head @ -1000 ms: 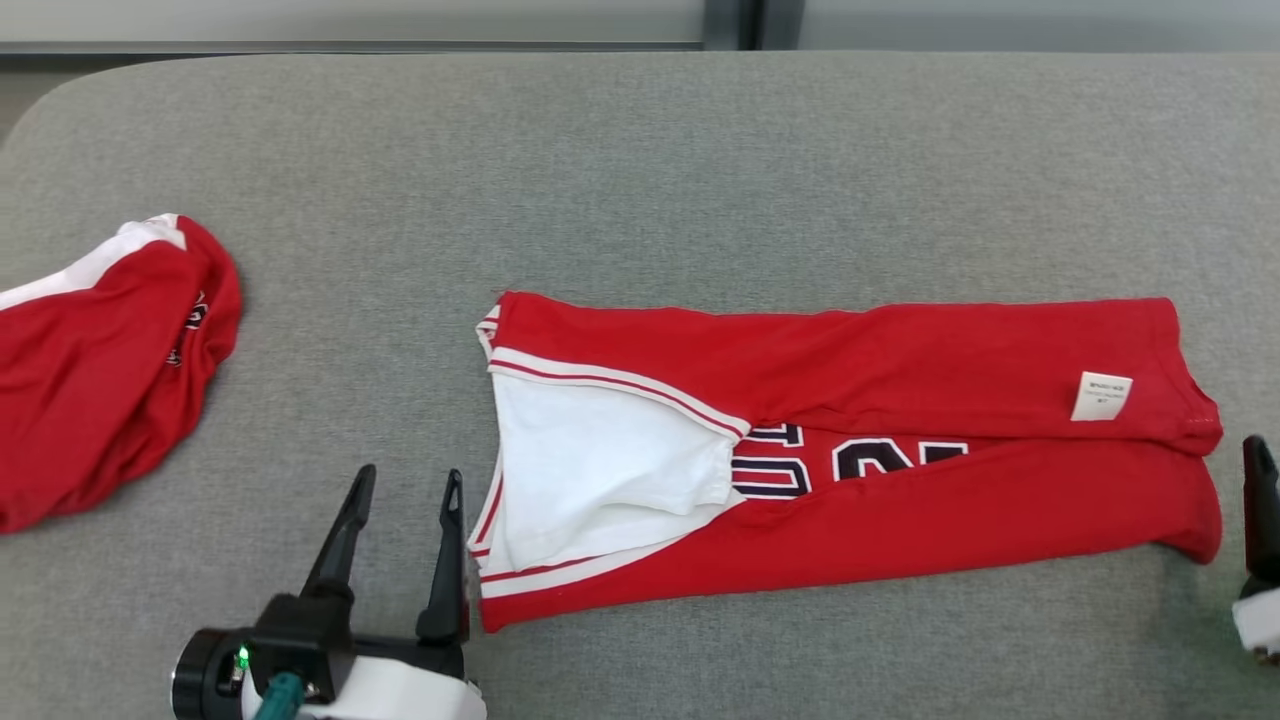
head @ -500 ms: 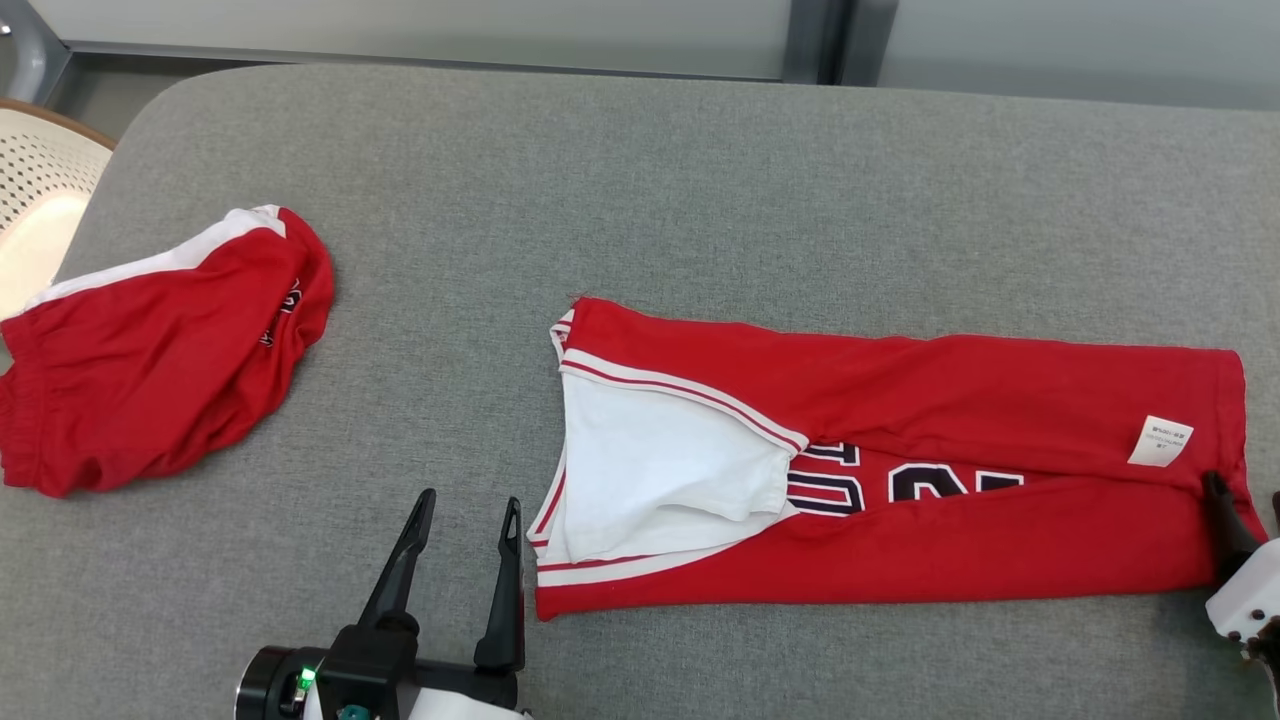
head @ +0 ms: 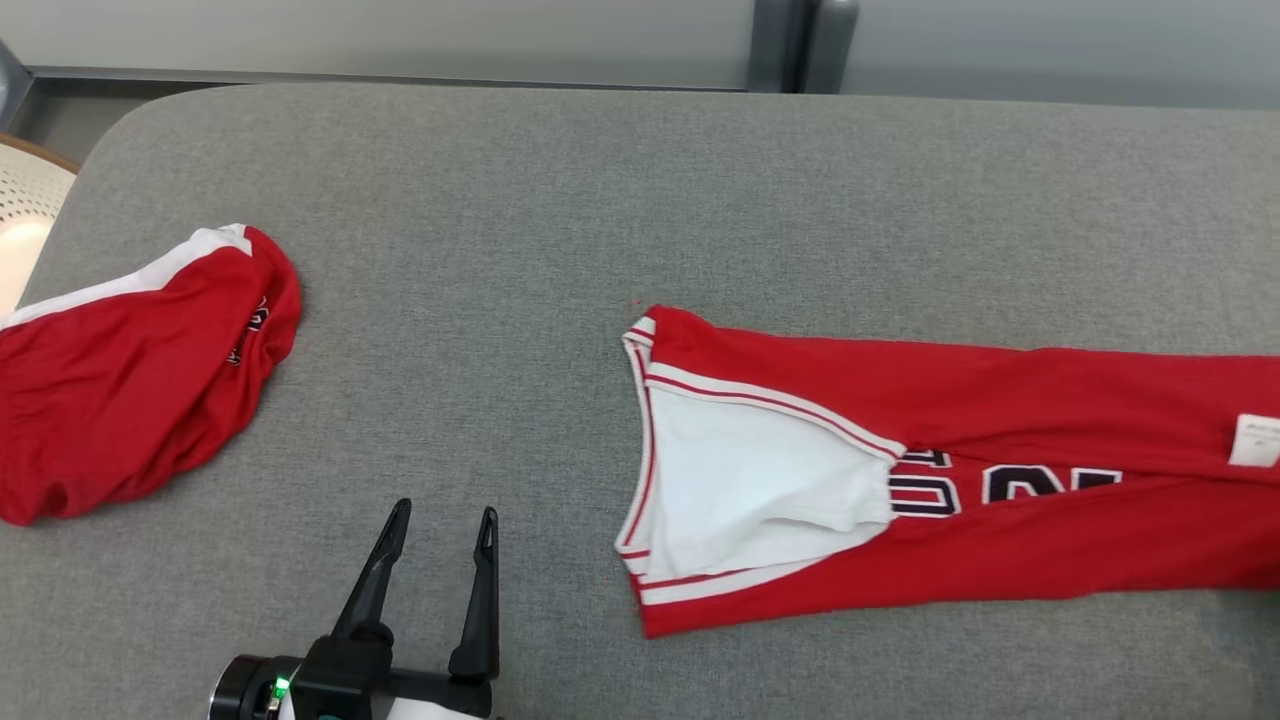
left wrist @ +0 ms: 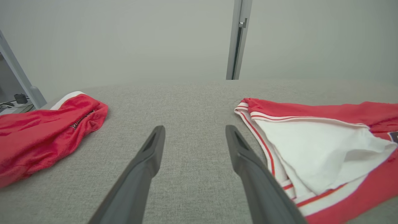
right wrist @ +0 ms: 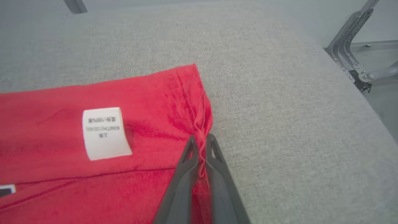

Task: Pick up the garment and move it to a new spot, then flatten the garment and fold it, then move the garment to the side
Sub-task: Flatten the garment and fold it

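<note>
Tightly, right gripper [right wrist: 201,140] pinches red garment [right wrist: 149,102] hem.

I'm reading the garment [right wrist: 149,102] as soft red knit cloth, matt, slightly fuzzy up close. Its white lining [head: 760,480] is looking like smoother matt knit. The label [right wrist: 104,132] is showing smooth and white; cloth or paper, can't tell. The table cover [head: 600,200] is coming across as coarse grey woven fabric, matt. My right gripper [right wrist: 201,139] and left gripper [left wrist: 194,127] are showing smooth dark matt plastic fingers. The bracket [right wrist: 348,34], upper right of my right wrist view, is looking like bare grey metal with a dull sheen.
</note>
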